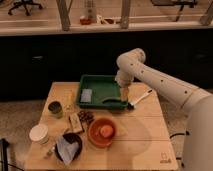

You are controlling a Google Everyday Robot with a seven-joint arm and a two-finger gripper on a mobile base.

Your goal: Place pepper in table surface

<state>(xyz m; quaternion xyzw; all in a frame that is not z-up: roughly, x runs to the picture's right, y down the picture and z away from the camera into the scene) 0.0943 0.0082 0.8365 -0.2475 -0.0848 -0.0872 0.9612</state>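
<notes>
The pepper point(112, 101) is a slim, lighter green curved shape lying inside the dark green tray point(100, 82), near its front right corner. My gripper point(123, 94) hangs from the white arm and points down over the tray's right edge, just right of and above the pepper. The table surface point(137, 135) is pale wooden planks, with the tray at its back middle.
A grey-blue pad point(86, 95) lies in the tray's left part. A white utensil point(140, 97) lies right of the tray. An orange bowl point(101, 133) holds a round orange fruit. At the left stand a dark cup point(55, 108), a white cup point(39, 133) and a dark bowl point(68, 147).
</notes>
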